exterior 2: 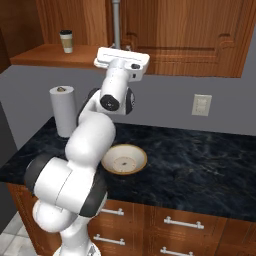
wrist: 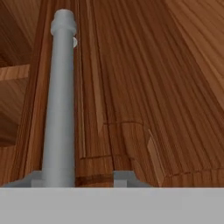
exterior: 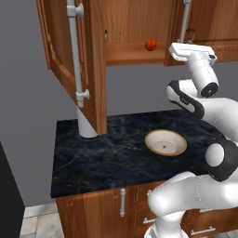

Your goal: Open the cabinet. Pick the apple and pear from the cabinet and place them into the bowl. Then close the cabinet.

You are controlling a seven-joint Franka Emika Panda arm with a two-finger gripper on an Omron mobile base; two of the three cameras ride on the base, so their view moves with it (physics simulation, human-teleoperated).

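- The white arm reaches up to the cabinet [exterior: 97, 60], its hand pressed against the lower end of the right door's handle [wrist: 59, 105].
- In the hand view, the gripper [wrist: 78, 177] shows two pale grey tips at the bottom of the frame; the silver bar rises from just beside the left tip, and the jaws are open around the bar.
- The right door [exterior 2: 190, 35] stands shut or nearly so; the raised wooden panel fills the frame behind the bar in the hand view.
- The left door [exterior: 74, 69] hangs swung wide open in the left base view, its own long silver bar handle [exterior: 74, 51] facing the camera.
- The apple [exterior: 150, 44] sits on the open shelf inside the cabinet, just left of the robot's hand and well above the counter.
- The bowl [exterior: 166, 142] rests on the dark marble counter [exterior: 93, 158] below, tan rim and cream inside, nothing in it, well apart from the gripper.
- A roll of paper towels [exterior 2: 63, 111] stands upright on the counter at the left in the right base view.
- A paper cup [exterior 2: 66, 41] with a dark lid stands on the cabinet shelf, left of the arm's wrist.
- A wall socket [exterior 2: 201, 105] is set in the grey wall to the right.
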